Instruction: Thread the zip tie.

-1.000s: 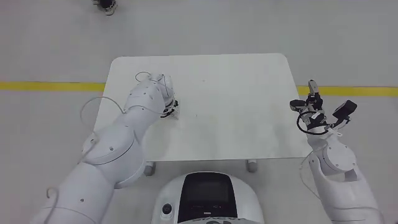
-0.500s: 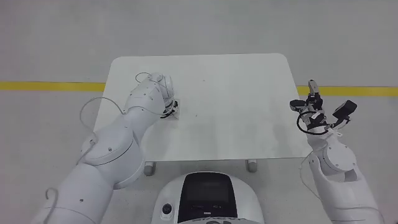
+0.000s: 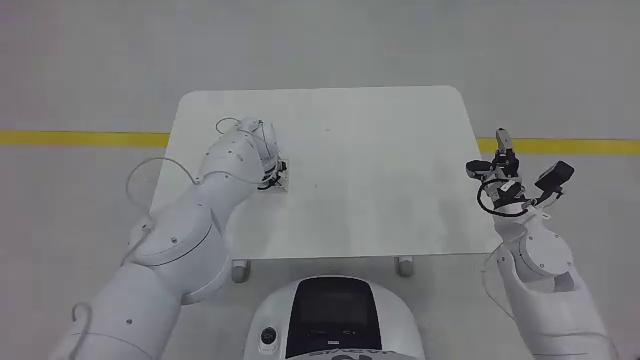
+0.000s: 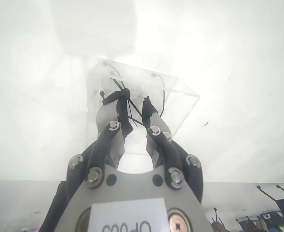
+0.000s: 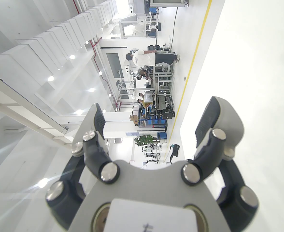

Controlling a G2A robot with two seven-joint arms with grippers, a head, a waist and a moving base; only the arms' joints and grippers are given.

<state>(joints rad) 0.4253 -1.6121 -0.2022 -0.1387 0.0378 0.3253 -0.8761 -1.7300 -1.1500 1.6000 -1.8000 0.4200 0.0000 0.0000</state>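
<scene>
1. Top view: one white table (image 3: 380, 160) carries one clear box (image 3: 283, 175). The left gripper (image 3: 271, 174) hangs right over the box. The right gripper (image 3: 505, 153) is well apart from the box, out past the table edge on the robot's right
2. Left wrist view: the black zip ties (image 4: 163, 90) lie tangled inside the box. I count at least three by their heads and cannot fix the exact number. The left gripper's taped tips dip into the box and stand slightly apart. A strand crosses the gap, and as far as I can judge nothing is clamped. The ties look light, thin, springy and slick, so I would pinch one just behind its tail tip. The box itself may slide
3. Right wrist view: the right gripper, far from the box, is spread wide and holds nothing
</scene>
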